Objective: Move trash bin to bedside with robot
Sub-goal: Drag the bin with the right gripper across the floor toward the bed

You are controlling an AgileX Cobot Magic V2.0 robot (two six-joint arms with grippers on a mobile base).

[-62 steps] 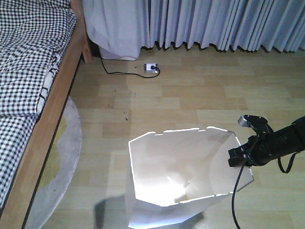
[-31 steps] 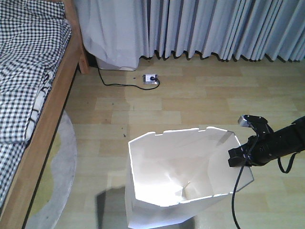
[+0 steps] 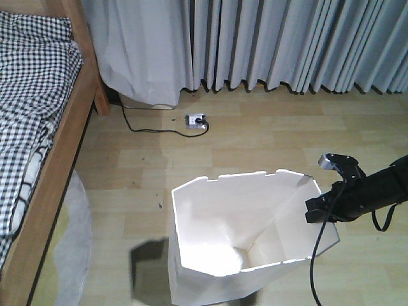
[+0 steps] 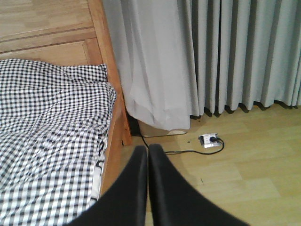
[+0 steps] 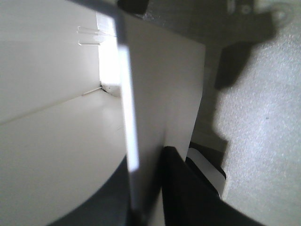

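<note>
Gripping the right rim of the white, thin-walled, faceted plastic trash bin (image 3: pixel 217 217), the right gripper (image 3: pixel 324 211) is seen with jaws clamped on the wall. The left gripper (image 4: pixel 147 149) is held empty, jaws pressed almost together. Since a second ago the bin has kept its place in frame while the white power strip (image 3: pixel 196 120) has drawn nearer, so the bin is judged carried forward. It is placed right of the light wooden bed with checked bedding (image 3: pixel 51 185), apart from it. Open floor and a grey rug (image 3: pixel 73 255) lie between.
</note>
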